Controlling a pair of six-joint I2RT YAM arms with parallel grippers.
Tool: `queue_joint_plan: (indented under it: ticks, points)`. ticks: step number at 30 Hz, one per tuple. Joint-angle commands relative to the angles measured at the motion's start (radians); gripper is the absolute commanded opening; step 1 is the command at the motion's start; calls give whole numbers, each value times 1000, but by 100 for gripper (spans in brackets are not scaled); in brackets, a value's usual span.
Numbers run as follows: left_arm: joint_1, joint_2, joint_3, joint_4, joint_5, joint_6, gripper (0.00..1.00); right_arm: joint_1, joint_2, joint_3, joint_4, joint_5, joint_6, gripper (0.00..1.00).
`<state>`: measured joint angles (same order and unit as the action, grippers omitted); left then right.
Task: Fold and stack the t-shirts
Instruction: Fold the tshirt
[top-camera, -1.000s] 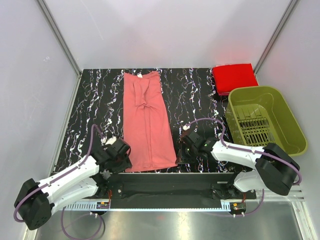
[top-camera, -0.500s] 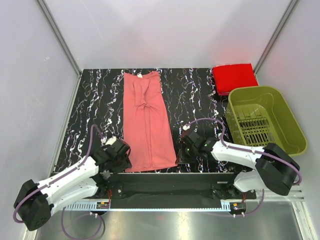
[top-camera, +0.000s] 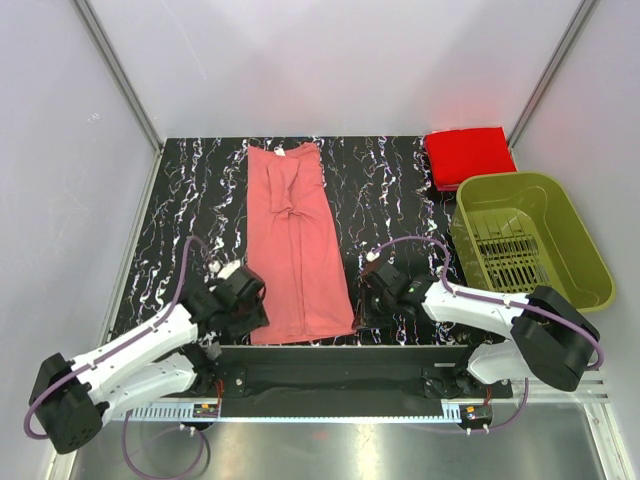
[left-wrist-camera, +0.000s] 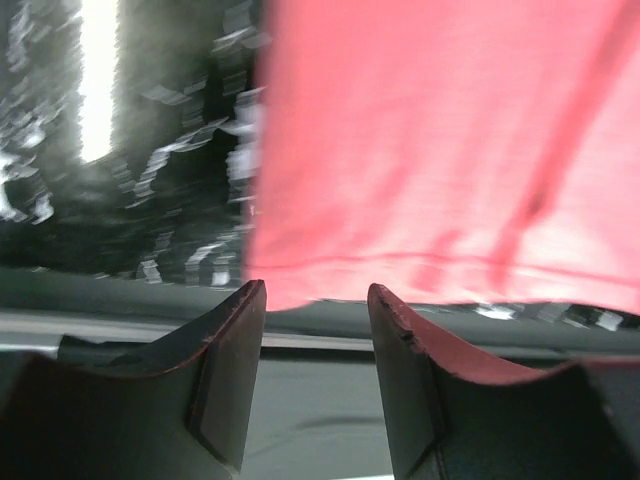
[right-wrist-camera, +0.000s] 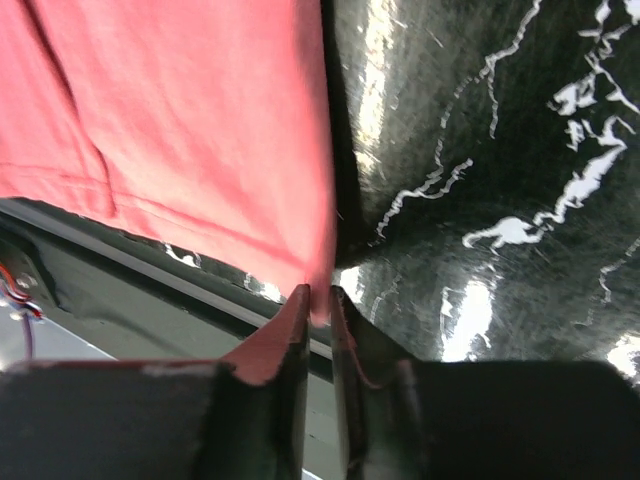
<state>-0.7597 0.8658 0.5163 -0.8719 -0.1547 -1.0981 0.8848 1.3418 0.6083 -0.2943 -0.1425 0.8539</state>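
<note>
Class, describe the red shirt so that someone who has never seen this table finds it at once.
Start at the black marbled table and go to its far right corner, just behind the green basket. The red shirt lies there folded into a small square. Unlike the pink shirt, which stretches long down the table's middle, it is bright red and compact.

This is a robotics lab cell. Blank pale walls (top-camera: 330, 60) box the bench in on three sides, joined by bare aluminium posts (top-camera: 118, 75). The left arm (top-camera: 135, 352) and right arm (top-camera: 475, 308) are bolted to a metal rail (top-camera: 340, 365) at the near edge of a black marbled table (top-camera: 400, 180), with purple cables (top-camera: 410, 238) looping off them. A pink shirt (top-camera: 295, 250), a red shirt (top-camera: 470, 155) and a green basket (top-camera: 585, 255) are the only household things here.
</note>
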Motion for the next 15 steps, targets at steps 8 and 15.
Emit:
queue_joint_plan:
  ticks: [8, 15]
  points:
    - [-141, 312, 243, 178, 7, 73, 35, 8, -87, 61, -121, 79, -33, 34]
    - [-219, 562, 392, 286, 61, 144, 39, 8, -168, 65, -183, 116, -56, 30]
